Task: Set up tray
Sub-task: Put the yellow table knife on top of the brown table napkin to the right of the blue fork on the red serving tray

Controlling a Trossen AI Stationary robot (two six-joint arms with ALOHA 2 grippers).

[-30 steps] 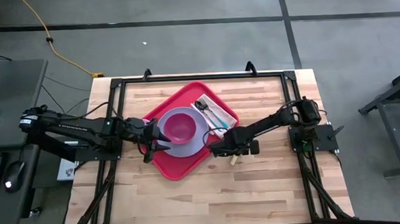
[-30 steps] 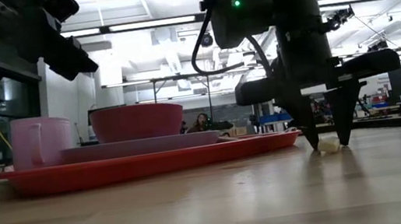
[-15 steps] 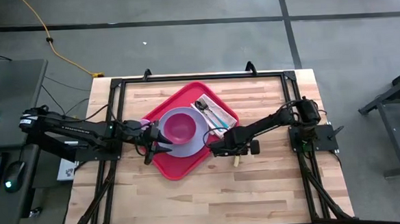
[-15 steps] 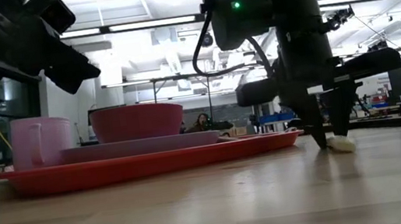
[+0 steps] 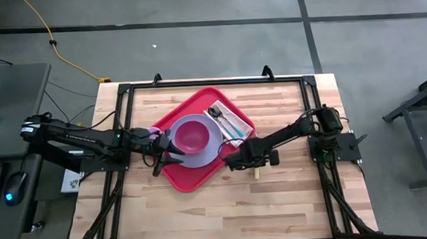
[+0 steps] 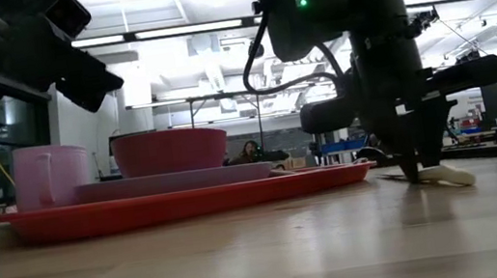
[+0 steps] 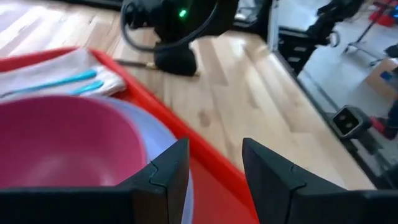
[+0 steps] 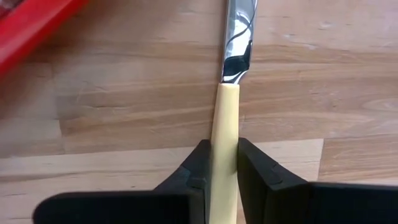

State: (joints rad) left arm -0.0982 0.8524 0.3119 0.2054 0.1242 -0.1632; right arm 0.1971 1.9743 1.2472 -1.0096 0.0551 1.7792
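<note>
The red tray (image 5: 174, 173) lies mid-table with a lavender plate (image 5: 209, 150), a magenta bowl (image 5: 191, 135), a pink mug (image 5: 154, 131) and a napkin with cutlery (image 5: 228, 120) on it. My left gripper (image 5: 164, 153) hovers open over the tray's left side, beside the bowl (image 7: 62, 143). My right gripper (image 5: 254, 165) stands on the wood just right of the tray. It is shut on a utensil that has a cream handle (image 8: 222, 112) and a shiny metal blade (image 8: 238, 31). My right gripper pinches the utensil's cream handle (image 8: 222, 134) between its two fingers (image 8: 193, 180), a little back from where the metal begins. The fingers come from above, pointing down, one on each long side. The utensil lies along the wood, its handle end (image 6: 453, 174) low at the table.
A black frame rail (image 5: 211, 81) runs around the table's far and side edges. Bare wood (image 5: 226, 214) stretches from the tray to the near edge. The right arm's base (image 5: 330, 139) sits at the right edge.
My right gripper has shut its fingers on the cream handle and shifted a little toward the table's right edge. The utensil has slid along the wood with it, so more of the handle end now shows beyond the fingers.
</note>
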